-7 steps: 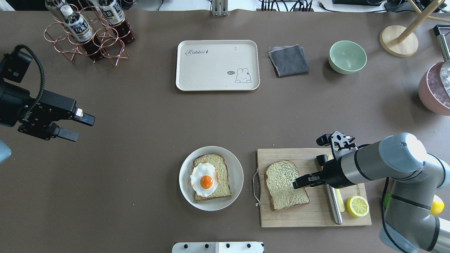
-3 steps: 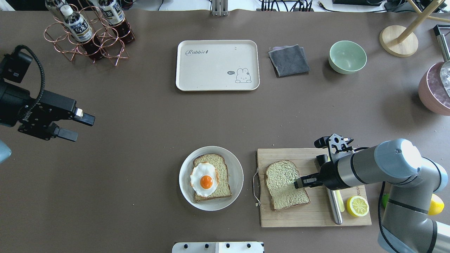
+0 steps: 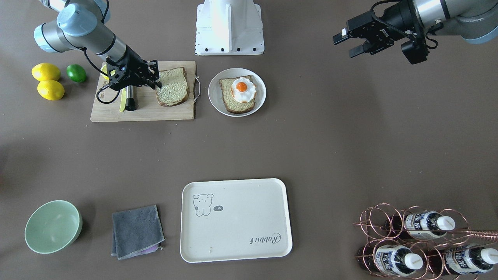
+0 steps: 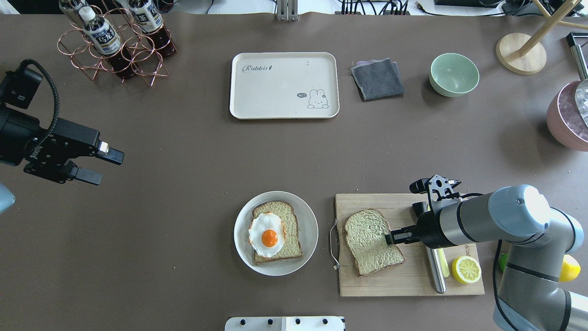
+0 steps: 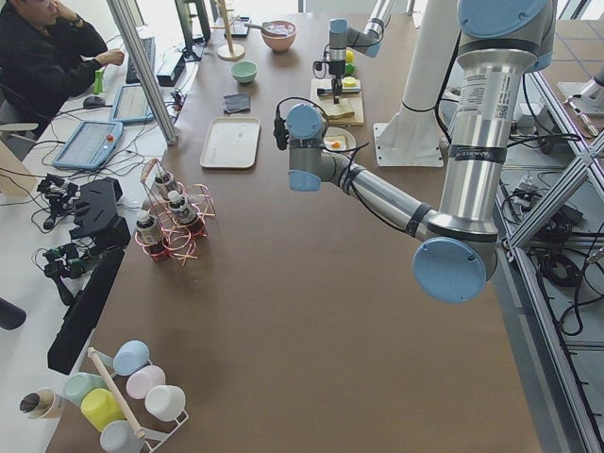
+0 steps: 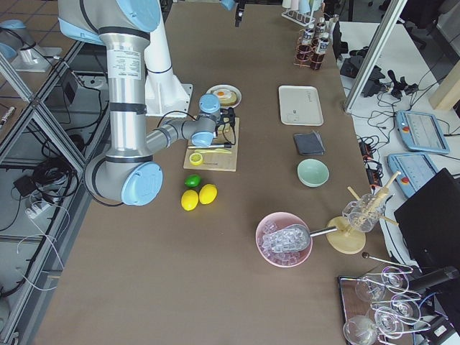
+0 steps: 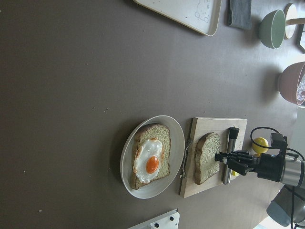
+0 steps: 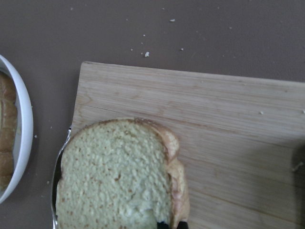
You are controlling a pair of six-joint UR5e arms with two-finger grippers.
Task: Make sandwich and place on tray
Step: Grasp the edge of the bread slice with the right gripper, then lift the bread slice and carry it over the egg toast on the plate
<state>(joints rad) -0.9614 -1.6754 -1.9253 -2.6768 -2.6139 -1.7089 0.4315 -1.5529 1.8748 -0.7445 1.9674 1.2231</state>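
Observation:
One bread slice (image 4: 367, 241) lies on the wooden cutting board (image 4: 404, 280). My right gripper (image 4: 388, 238) is low at that slice's right crust, fingers closed on its edge; the right wrist view shows the fingertips (image 8: 162, 224) at the crust of the slice (image 8: 114, 176). The other bread slice (image 4: 289, 216) lies on a round white plate (image 4: 311, 230) with the fried egg (image 4: 268, 235) on top. The cream tray (image 4: 275, 87) sits bare at the far middle. My left gripper (image 4: 112, 166) is open and empty, hovering far left.
A knife (image 4: 437, 273) and a lemon half (image 4: 466, 270) lie on the board by the right arm. A grey cloth (image 4: 376, 78), green bowl (image 4: 454, 73) and pink ice bowl (image 4: 567, 117) are far right. A bottle rack (image 4: 115, 46) is far left.
My right gripper has closed on the slice's right edge. The slice has shifted slightly to the left on the board. The left arm has not moved.

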